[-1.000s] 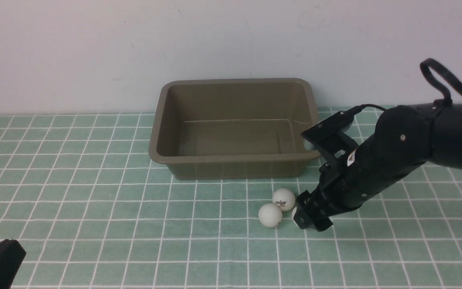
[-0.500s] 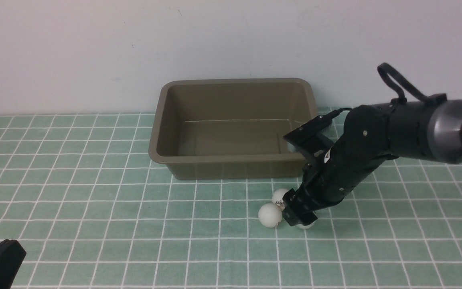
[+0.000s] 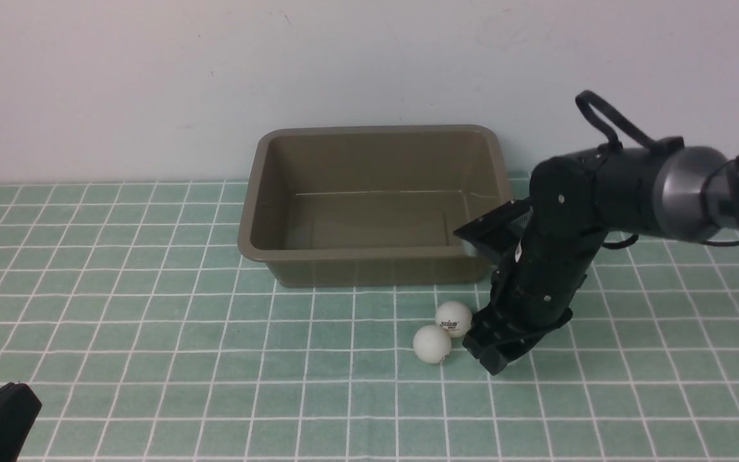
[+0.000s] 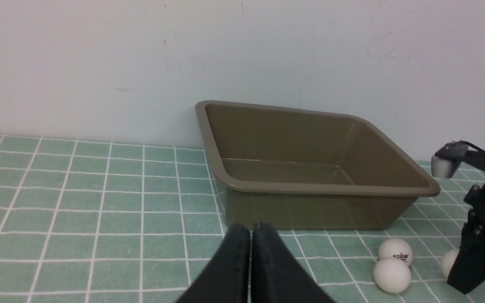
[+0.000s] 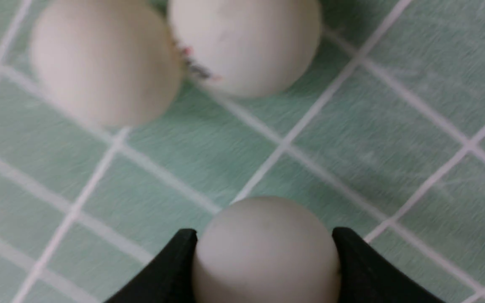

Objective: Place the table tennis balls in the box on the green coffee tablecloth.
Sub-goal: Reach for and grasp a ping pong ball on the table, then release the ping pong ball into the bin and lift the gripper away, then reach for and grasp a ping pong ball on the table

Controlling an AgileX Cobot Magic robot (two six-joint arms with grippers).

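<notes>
The right gripper (image 5: 267, 265) is clamped on a ball (image 5: 267, 252); the grasping step is in hand. A lift toward eleven o'clock, over the box (image 3: 376, 255), is needed.

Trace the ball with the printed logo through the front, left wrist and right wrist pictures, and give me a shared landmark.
Front view: logo ball, just right of picture center, below the box.
Left wrist view: toward the lower right.
Right wrist view: at the top edge, partly cut off.
Shared landmark: the plain white ball beside it, also at and.
</notes>
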